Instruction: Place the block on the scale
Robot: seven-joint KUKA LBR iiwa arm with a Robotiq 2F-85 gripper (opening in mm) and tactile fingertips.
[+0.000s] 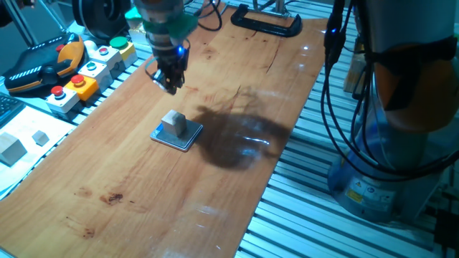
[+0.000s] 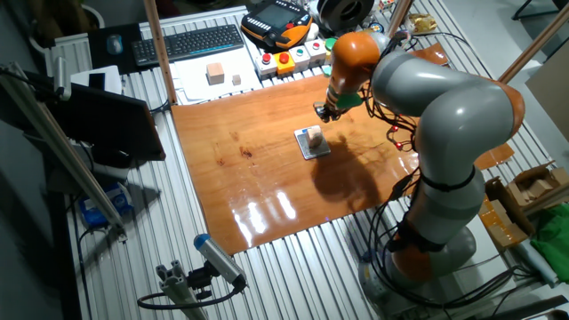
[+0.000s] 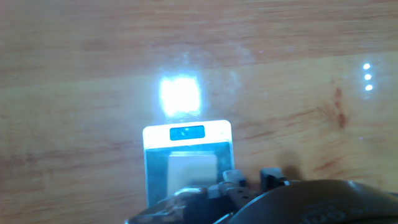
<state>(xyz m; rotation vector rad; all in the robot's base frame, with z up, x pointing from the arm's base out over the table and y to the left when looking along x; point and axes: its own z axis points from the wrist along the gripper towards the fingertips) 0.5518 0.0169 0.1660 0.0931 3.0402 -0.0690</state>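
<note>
The small pale beige-grey wooden cube (image 1: pixel 173 122) sits on the thin flat square scale with the grey-blue metallic top plate (image 1: pixel 188 135), near the middle of the glossy reddish-brown wooden board (image 1: pixel 129 172). In the hand view the block (image 3: pixel 192 169) rests on the plate, and the scale (image 3: pixel 152 165) shows a small blue display window at its 12 o'clock edge, with a bright white glare on the wood just beyond it.

The black two-finger gripper (image 1: pixel 171 84) hangs in the air at about 12 o'clock from the block in the one fixed view, clear of it and holding nothing. Its fingers point down and stand slightly apart, though I cannot tell for sure how wide. A blue light glows on the wrist above them.

From the other fixed view the big grey and orange arm (image 2: pixel 444 107) bends over the board from 3 o'clock, its gripper (image 2: pixel 324 111) near the scale (image 2: pixel 312 148) and the cube (image 2: pixel 314 137).

A row of coloured push-button boxes (image 1: pixel 90 72) lies off the board at 10 o'clock, and a black clamp (image 1: pixel 265 23) lies at the far edge around 1 o'clock. One larger and one smaller pale wooden block (image 1: pixel 21 145) sit well apart at 9 o'clock.
</note>
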